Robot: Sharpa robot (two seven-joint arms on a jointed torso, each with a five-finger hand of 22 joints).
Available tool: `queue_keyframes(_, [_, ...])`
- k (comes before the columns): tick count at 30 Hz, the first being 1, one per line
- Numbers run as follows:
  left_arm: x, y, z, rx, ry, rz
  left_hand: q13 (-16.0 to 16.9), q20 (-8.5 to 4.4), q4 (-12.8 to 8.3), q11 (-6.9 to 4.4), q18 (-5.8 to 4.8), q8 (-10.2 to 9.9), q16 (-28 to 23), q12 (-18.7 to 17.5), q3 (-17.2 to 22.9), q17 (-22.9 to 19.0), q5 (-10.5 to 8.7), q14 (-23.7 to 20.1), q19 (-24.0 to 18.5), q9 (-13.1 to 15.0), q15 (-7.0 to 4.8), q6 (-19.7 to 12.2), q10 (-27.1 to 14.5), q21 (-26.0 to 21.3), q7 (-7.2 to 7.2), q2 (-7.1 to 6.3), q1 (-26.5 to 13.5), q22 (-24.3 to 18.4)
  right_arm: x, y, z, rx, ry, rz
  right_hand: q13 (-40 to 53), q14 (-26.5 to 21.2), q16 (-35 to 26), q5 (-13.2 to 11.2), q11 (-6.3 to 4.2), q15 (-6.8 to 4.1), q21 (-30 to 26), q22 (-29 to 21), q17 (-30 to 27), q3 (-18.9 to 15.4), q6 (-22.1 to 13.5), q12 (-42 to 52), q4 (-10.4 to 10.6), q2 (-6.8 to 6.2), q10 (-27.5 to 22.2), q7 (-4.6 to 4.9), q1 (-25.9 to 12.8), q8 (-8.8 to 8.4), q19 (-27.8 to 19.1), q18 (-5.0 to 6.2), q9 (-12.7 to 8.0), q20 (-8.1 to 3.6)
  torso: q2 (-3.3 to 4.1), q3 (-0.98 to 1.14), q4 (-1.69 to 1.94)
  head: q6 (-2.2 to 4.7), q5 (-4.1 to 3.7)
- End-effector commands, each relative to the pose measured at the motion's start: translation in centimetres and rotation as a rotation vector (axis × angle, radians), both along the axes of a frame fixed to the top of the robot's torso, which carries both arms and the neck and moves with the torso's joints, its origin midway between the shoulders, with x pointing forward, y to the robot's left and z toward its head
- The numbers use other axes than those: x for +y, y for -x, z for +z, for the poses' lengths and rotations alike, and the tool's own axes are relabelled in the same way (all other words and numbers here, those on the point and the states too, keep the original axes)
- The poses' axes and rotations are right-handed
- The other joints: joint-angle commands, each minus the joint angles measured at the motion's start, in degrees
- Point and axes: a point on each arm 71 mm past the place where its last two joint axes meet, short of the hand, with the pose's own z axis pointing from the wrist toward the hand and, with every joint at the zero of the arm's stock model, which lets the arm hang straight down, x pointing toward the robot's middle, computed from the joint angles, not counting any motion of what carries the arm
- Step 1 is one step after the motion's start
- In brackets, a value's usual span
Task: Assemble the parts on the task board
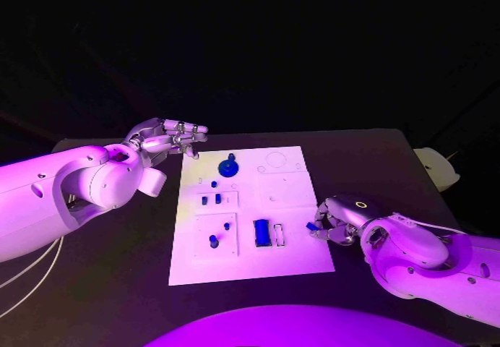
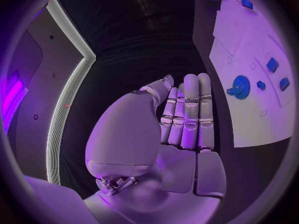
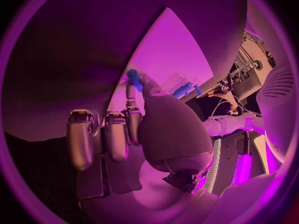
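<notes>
Two hands were at work over the table. The right hand (image 1: 335, 223) hovered at the right edge of the task board (image 1: 297, 249), near its front corner, and pinched a small blue part (image 1: 311, 226) between thumb and fingertip; the right wrist view showed the same blue piece (image 3: 132, 74) at the tip of its fingers, the other fingers loosely curled beside it. The left hand (image 1: 167, 136) hung beyond the board's far left corner, holding nothing, its fingers (image 2: 187, 114) straight and pressed close together, palm flat.

On the board itself, a blue gear (image 1: 227, 169) sat near the far edge, two small blue pieces (image 1: 212, 199) lay in the middle-left panel, a blue rectangular block (image 1: 261, 232) stood near the front centre beside a pale slot (image 1: 278, 234), and two more small parts (image 1: 214, 241) rested in the front-left panel.

By my judgement the assembly was partway through: several parts appeared placed, while the pinched part remained to be seated, and whether the others were fully home could not be told.
</notes>
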Motion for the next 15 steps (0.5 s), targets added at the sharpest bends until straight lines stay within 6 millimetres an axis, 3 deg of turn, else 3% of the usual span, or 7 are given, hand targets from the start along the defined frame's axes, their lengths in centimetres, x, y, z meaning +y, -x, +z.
queue_keyframes(1, [-0.22, 0.08, 0.05, 0.001, 0.011, -0.018, 0.07, 0.23, 0.21, 0.01, 0.29, 0.01, -0.3, 0.29, 0.01, -0.07, 0.04, -0.17, 0.31, 0.04, 0.34, -0.57, -0.39, -0.32, -0.03, -0.03, -0.4, -0.08, -0.17, 0.26, -0.76, 0.041, 0.045, 0.008, 4.69, 5.19, 0.13, 0.77, -0.34, 0.01, 0.0, 13.79, 10.9, 4.27, 0.0, -0.2, -0.25, 5.04, 0.04, -0.18, 5.82, 0.15, 4.26, -0.72, 0.49, -0.16, -0.01, 0.01, 0.0, -0.04, -0.04])
queue_keyframes(2, [-0.22, 0.08, 0.05, 0.001, 0.011, -0.018, 0.07, 0.23, 0.21, 0.01, 0.29, 0.01, -0.3, 0.29, 0.01, -0.07, 0.04, -0.17, 0.31, 0.04, 0.34, -0.57, -0.39, -0.32, -0.03, -0.03, -0.4, -0.08, -0.15, 0.27, -0.76, 0.041, 0.044, 0.009, 4.7, 5.19, 0.13, 0.94, -0.43, 0.13, 0.0, 13.78, 10.91, 7.33, 0.18, -0.23, -0.09, 4.13, 0.09, 0.02, 4.95, 0.19, 4.26, -0.72, 0.67, -0.03, -0.01, 0.01, 0.0, -0.04, -0.04])
queue_keyframes(3, [-0.21, 0.08, 0.05, 0.001, 0.01, -0.018, 0.07, 0.23, 0.2, 0.01, 0.29, 0.01, -0.3, 0.3, 0.01, -0.07, 0.04, -0.18, 0.31, 0.04, 0.34, -0.57, -0.39, -0.32, -0.03, -0.03, -0.39, -0.08, -0.13, 0.28, -0.75, 0.041, 0.044, 0.009, 4.71, 5.19, 0.13, 0.97, -0.44, 0.15, 0.0, 13.78, 10.91, 7.85, 0.21, -0.24, -0.06, 3.97, 0.1, 0.06, 4.8, 0.19, 4.26, -0.72, 0.7, -0.01, 0.01, 0.01, 0.0, -0.09, -0.03])
queue_keyframes(4, [-0.21, 0.08, 0.05, 0.001, 0.01, -0.018, 0.07, 0.23, 0.18, 0.01, 0.3, 0.01, -0.3, 0.31, 0.04, -0.07, 0.05, -0.18, 0.31, 0.04, 0.33, -0.58, -0.41, -0.34, -0.04, 0.0, -0.34, -0.09, -0.11, 0.29, -0.73, 0.04, 0.043, 0.009, 4.82, 5.2, 0.15, 0.56, -0.13, 0.38, 0.08, 13.8, 10.97, 14.34, 0.38, -0.21, 0.15, 0.8, 0.26, -0.23, 1.55, 0.33, 4.28, -0.77, 1.28, 0.26, 0.01, 0.01, 0.0, -0.09, -0.03])
queue_keyframes(9, [-0.2, 0.1, 0.05, 0.002, 0.01, -0.018, 0.08, 0.21, 0.02, -0.01, 0.32, 0.03, -0.31, 0.39, 0.1, -0.08, 0.05, -0.21, 0.34, 0.04, 0.3, -0.6, -0.47, -0.37, -0.05, 0.0, -0.1, -0.12, 0.03, 0.32, -0.53, 0.024, 0.025, 0.005, 4.87, 5.2, 0.15, 0.46, -0.07, 0.39, 0.08, 13.8, 10.97, 17.67, 0.38, -0.22, -0.33, -0.54, 0.34, -0.24, -0.07, 0.5, 4.28, -0.77, 1.73, 0.28, -0.02, 0.01, -0.03, -0.08, 0.02])
queue_keyframes(10, [-0.2, 0.1, 0.05, 0.002, 0.01, -0.018, 0.08, 0.21, 0.02, -0.01, 0.32, 0.03, -0.31, 0.39, 0.1, -0.08, 0.05, -0.21, 0.34, 0.04, 0.3, -0.6, -0.47, -0.37, -0.05, 0.0, -0.1, -0.12, 0.05, 0.33, -0.46, 0.018, 0.018, 0.002, 4.95, 5.19, 0.1, 0.39, -0.12, 0.24, 0.03, 13.78, 10.91, 25.33, 0.22, -0.28, -2.43, -3.14, 0.48, -0.05, -3.73, 1.06, 4.26, -0.71, 3.04, 0.11, -0.01, 0.02, -0.01, -0.08, 0.05])
queue_keyframes(15, [-0.2, 0.12, 0.03, 0.005, 0.009, -0.019, 0.08, 0.21, 0.02, -0.01, 0.32, 0.03, -0.31, 0.39, 0.1, -0.08, 0.05, -0.21, 0.34, 0.04, 0.3, -0.6, -0.47, -0.37, -0.05, 0.0, -0.1, -0.12, 0.3, 0.46, 0.07, -0.017, -0.026, -0.01, 5.13, 5.21, 0.14, 0.21, -0.08, 0.15, 0.27, 13.85, 10.98, 26.41, 0.19, -0.09, -2.85, -3.67, 0.62, -0.11, -5.07, 1.3, 4.35, -0.77, 3.46, 0.15, -0.03, 0.02, 0.0, -0.03, 0.15])
